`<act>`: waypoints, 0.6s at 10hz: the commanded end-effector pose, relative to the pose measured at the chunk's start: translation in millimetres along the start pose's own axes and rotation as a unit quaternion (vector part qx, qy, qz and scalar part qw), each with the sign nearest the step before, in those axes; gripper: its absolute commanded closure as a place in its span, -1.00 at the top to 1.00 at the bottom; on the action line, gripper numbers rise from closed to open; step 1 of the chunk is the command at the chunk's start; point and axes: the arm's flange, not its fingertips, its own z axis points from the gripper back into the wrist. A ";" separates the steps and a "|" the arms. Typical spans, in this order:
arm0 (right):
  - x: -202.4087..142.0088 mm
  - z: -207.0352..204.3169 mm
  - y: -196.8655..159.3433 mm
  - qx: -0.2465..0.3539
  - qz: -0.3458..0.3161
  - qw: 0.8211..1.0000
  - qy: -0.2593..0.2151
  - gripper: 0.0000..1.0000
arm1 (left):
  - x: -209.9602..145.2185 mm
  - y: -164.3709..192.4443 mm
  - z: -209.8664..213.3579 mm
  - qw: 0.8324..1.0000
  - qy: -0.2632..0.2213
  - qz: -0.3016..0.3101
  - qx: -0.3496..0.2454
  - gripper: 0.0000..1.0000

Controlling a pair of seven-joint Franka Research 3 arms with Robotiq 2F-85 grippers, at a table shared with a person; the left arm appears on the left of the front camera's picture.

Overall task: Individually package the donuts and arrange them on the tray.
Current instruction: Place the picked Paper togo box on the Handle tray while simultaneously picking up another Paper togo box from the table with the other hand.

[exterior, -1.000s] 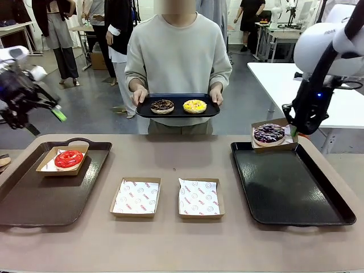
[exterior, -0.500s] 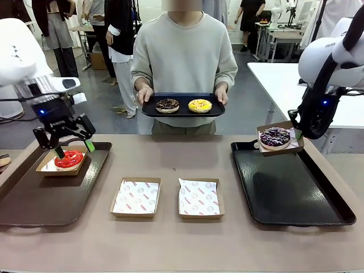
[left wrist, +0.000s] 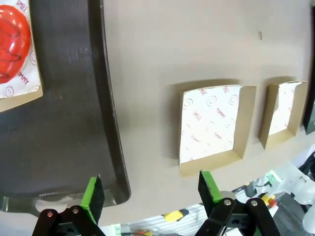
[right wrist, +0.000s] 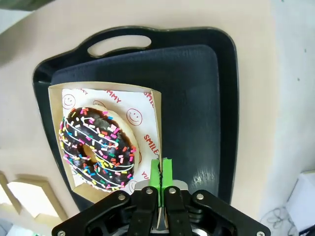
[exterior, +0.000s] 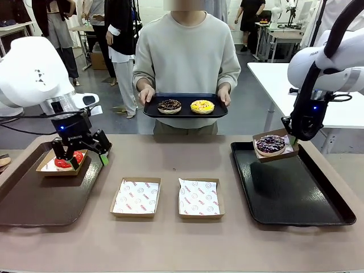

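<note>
Clamping the purple donut's box, right pincer holds it tilted; left pincer gapes.

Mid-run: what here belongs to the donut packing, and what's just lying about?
Job: boxed red donut on left tray; purple donut, its box in right gripper, over right tray; chocolate donut and yellow donut on person's tray; two empty boxes.
Idle: small thing beside left tray; white table behind.

White rounded arms, black green-padded fingers, silver-coloured screws, perhaps a blue indicator light
</note>
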 end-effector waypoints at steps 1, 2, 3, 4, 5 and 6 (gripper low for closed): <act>8.8 3.6 4.6 -0.021 0.003 1.000 0.018 -0.97 | -0.9 -9.2 -16.1 0.999 -0.018 0.006 0.035 1.00; 10.5 2.1 6.9 -0.026 0.002 0.999 0.021 -0.97 | -2.0 -13.9 -24.8 0.999 -0.022 0.004 0.047 1.00; 2.0 -1.1 0.3 -0.005 0.003 1.000 0.009 -0.97 | -3.6 -19.7 -34.8 0.998 -0.028 0.006 0.059 1.00; 2.0 -1.1 0.3 -0.005 0.003 1.000 0.009 -0.97 | -9.2 -30.3 -47.1 0.997 -0.026 0.001 0.068 1.00; 2.0 -1.1 0.3 -0.005 0.003 1.000 0.009 -0.97 | -15.1 -39.6 -57.3 0.997 -0.024 -0.007 0.077 1.00; 2.0 -1.1 0.3 -0.005 0.003 1.000 0.009 -0.97 | -18.5 -46.0 -65.9 0.996 -0.020 -0.011 0.083 1.00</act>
